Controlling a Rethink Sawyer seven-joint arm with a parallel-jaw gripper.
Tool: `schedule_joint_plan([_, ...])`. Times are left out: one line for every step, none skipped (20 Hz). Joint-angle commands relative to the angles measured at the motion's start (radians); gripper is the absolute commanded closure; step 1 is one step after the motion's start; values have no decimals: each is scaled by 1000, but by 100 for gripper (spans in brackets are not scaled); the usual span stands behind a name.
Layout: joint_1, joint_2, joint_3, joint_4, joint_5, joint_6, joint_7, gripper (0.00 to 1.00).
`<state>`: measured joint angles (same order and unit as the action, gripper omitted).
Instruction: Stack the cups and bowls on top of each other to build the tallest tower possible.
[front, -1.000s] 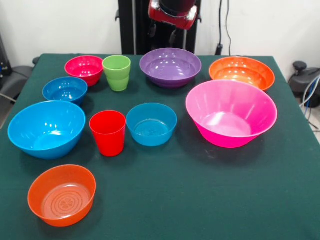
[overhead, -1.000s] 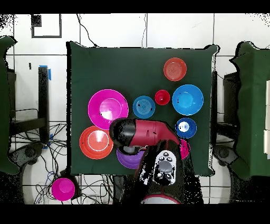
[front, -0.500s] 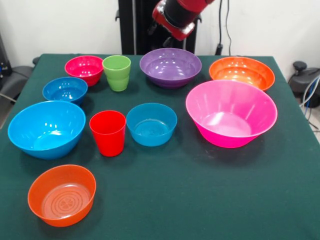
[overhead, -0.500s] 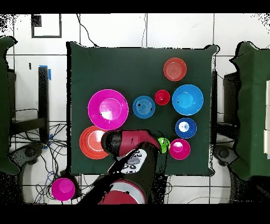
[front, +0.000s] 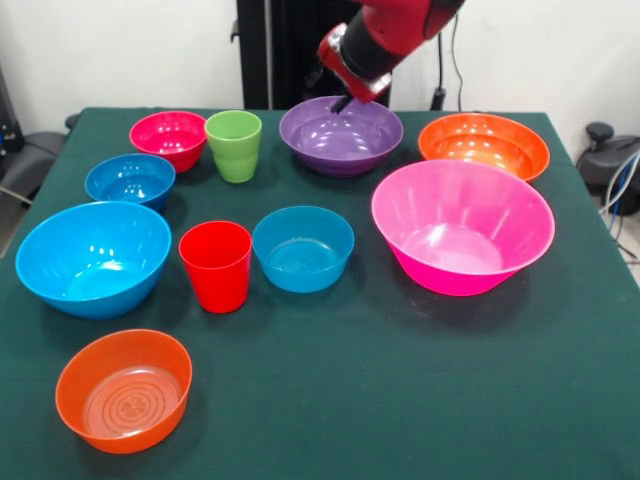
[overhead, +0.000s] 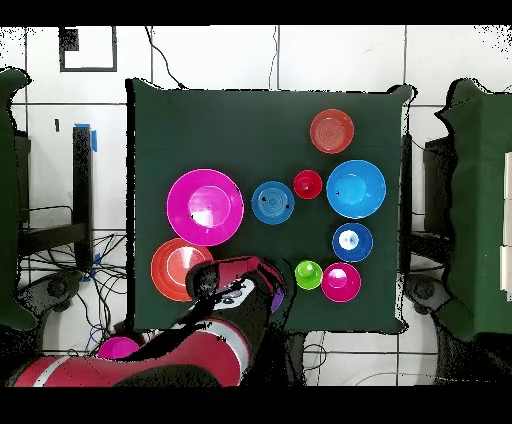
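The green tabletop (front: 420, 400) carries every piece singly — nothing is nested or stacked, so no tower stands on it.

The hot-pink bowl (front: 462, 228) is the widest, sitting upright at the right of the front view, just in front of the larger orange bowl (front: 484, 145), which stands near the far right corner. The large light blue bowl (front: 93, 258) sits at the left side. The purple bowl (front: 341, 134) stands at the far middle, between the orange bowl and the green cup; in the overhead view it is almost wholly hidden under the arm.

The red and black arm (front: 395, 35) slants down from the top right of the front view, and its gripper (front: 342, 102) hangs at the far rim of the purple bowl. Only a dark tip shows against the bowl — but the jaws are spread wide.

The mid-sized blue bowl (front: 303, 248) sits at the centre, just beside the red cup (front: 216, 266), which stands upright between it and the large light blue bowl. The smaller orange bowl (front: 124, 390) is alone at the near left, well apart from the rest. A small blue bowl (front: 130, 181) lies behind the large light blue one, with the small magenta bowl (front: 168, 139) behind it again. The green cup (front: 234, 146) stands upright just beside the magenta bowl.
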<state>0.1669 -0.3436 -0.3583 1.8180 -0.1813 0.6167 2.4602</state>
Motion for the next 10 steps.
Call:
schedule_joint_plan([-120, 67, 222, 37, -90, -252, -115, 0])
schedule_joint_plan([-145, 73, 249, 36, -110, -271, -137, 0])
schedule_joint_plan([-170, 80, 277, 35, -130, -291, -159, 0])
schedule_joint_plan([-200, 86, 307, 31, -152, -300, -183, 0])
schedule_joint_plan([-223, 91, 330, 29, -171, -307, -192, 0])
schedule_joint_plan([-246, 96, 354, 28, -189, -314, -200, 0])
schedule_joint_plan([-266, 99, 372, 28, -205, -315, -200, 0])
schedule_joint_plan([-288, 106, 395, 24, -223, -318, -206, 0])
schedule_joint_plan([-306, 111, 412, 21, -242, -321, -216, 0])
schedule_joint_plan([-323, 117, 429, 18, -262, -323, -226, 0])
